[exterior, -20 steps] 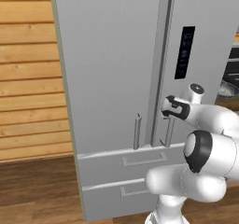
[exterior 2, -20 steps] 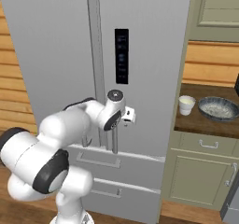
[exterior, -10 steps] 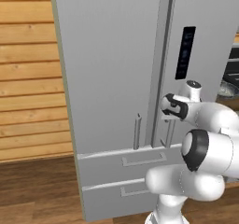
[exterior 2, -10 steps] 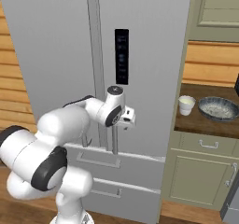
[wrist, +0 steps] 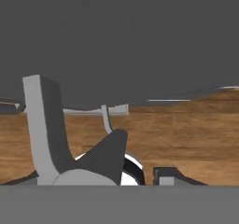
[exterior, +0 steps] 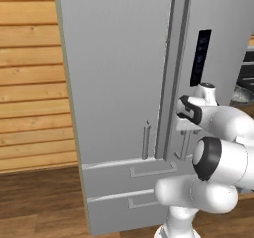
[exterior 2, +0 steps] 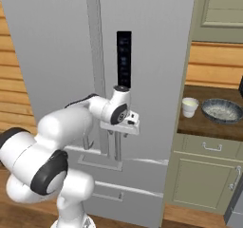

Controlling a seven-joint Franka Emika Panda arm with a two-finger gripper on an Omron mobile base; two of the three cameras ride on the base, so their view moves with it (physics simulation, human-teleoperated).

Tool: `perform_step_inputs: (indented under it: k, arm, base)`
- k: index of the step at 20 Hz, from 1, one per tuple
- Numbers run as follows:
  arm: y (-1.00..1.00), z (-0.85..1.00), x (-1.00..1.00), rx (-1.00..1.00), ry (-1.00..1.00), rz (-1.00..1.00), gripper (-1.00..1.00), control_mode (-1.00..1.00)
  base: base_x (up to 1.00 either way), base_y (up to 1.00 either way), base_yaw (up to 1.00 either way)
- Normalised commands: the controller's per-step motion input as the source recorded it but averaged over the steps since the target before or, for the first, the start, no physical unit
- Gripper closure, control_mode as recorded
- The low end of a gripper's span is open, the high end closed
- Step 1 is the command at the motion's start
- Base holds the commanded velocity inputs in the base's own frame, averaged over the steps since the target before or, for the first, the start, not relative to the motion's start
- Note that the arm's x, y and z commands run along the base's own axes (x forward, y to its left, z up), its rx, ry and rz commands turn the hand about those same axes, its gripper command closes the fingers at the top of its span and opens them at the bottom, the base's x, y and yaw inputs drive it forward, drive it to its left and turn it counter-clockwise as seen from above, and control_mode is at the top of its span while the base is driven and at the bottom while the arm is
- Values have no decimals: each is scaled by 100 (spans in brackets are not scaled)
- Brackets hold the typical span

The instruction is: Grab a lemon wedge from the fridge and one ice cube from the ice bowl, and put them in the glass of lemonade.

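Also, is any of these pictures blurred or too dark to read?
Both base views are sharp and evenly lit, with flat rendered shading on the fridge; the hand view is dim, its upper half plain dark grey, with a near handle looming large.

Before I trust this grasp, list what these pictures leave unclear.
- Lemon wedge: behind the fridge doors, the right one slightly ajar, both base views.
- Gripper at the right door handle: its grip is blocked by the hand in both base views.
- Ice bowl contents: too small, right base view.
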Motion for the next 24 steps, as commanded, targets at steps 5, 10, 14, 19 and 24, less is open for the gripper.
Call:
perform_step_inputs:
  k: [5,10,14,19,24]
  arm:
    - [-41,-26,-70,0,2,1,100,-100]
    - [-75,-18,-85,0,0,2,100,-100]
    - [-100,-18,-97,4,0,1,100,-100]
    - [-100,-12,-96,7,-1,2,100,-100]
    - [-98,9,-100,5,-18,1,100,-100]
  base:
    - [0,0,0]
    - [0,0,0]
    - [0,0,0]
    - [0,0,0]
    - [0,0,0]
